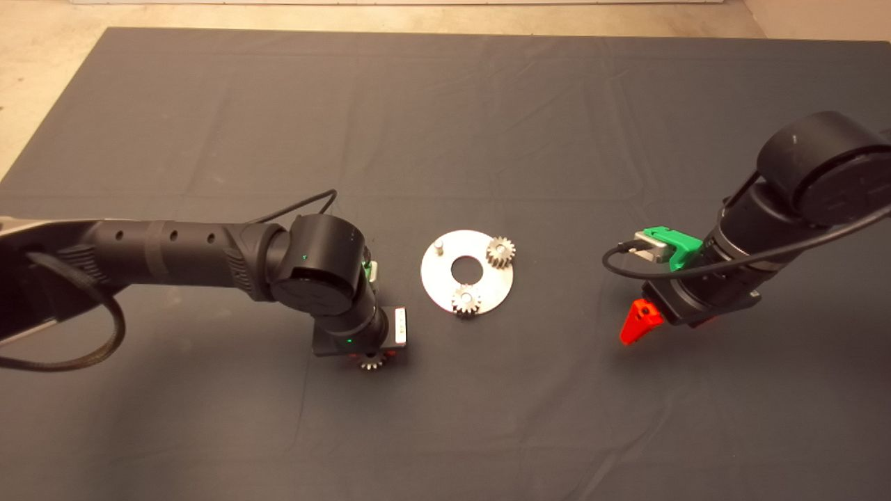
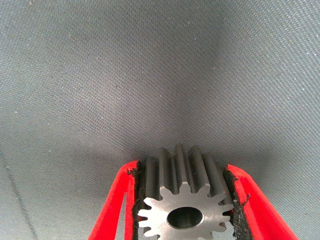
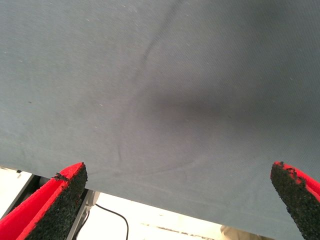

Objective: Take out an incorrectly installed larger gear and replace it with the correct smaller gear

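My left gripper is shut on the smaller gear, a silver gear with a bright face and a round centre hole, held low over the mat to the left of and nearer than the round metal plate. Both black pads press on its toothed rim. The plate carries two small silver gears and one bare peg. My right gripper hangs open to the right of the plate, its fingers wide apart over bare mat. The larger gear is out of view.
The dark mat covers the table, with creases running across it. The left arm reaches in across the mat's left half. Pale floor and a black cable show beyond the mat's edge in the right wrist view.
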